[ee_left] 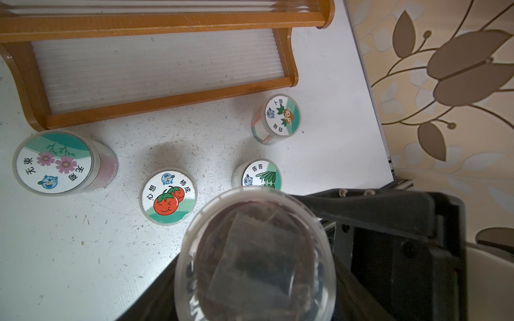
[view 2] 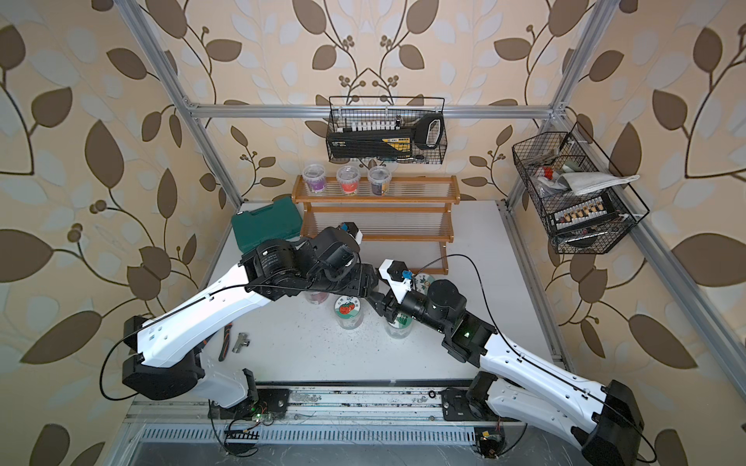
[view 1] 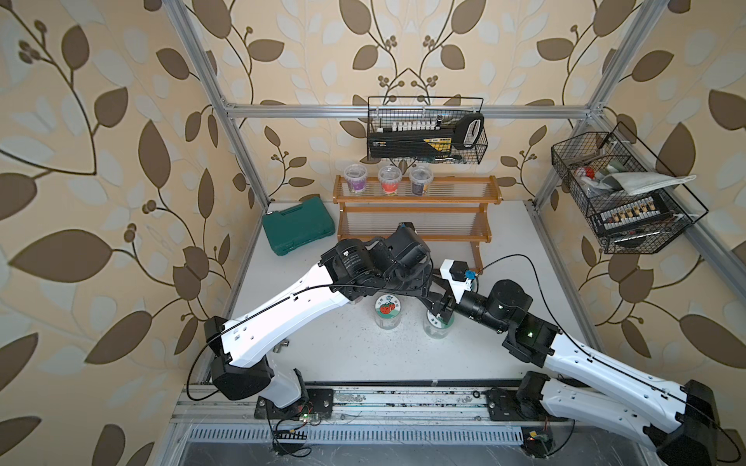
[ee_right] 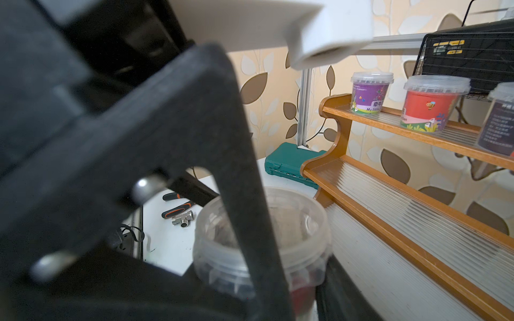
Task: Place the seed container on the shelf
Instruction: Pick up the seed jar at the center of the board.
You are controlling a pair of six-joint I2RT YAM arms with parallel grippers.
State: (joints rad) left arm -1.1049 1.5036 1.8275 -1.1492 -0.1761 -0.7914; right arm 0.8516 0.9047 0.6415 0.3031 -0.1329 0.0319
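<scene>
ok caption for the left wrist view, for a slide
clear tub held up close, four picture-lidded tins standing on the white table beside the shelf's bottom tier

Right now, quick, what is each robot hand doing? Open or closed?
Left gripper: jaws closed on the clear tub.
Right gripper: right at that tub; can't tell if its jaws are open or closed.

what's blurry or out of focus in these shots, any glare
Right wrist view: a black gripper finger looms blurred in front, the shelf behind sharp. Left wrist view: the clear seed container is soft, the tomato-lid jar crisp. Both top views: evenly lit, no strong glare.
</scene>
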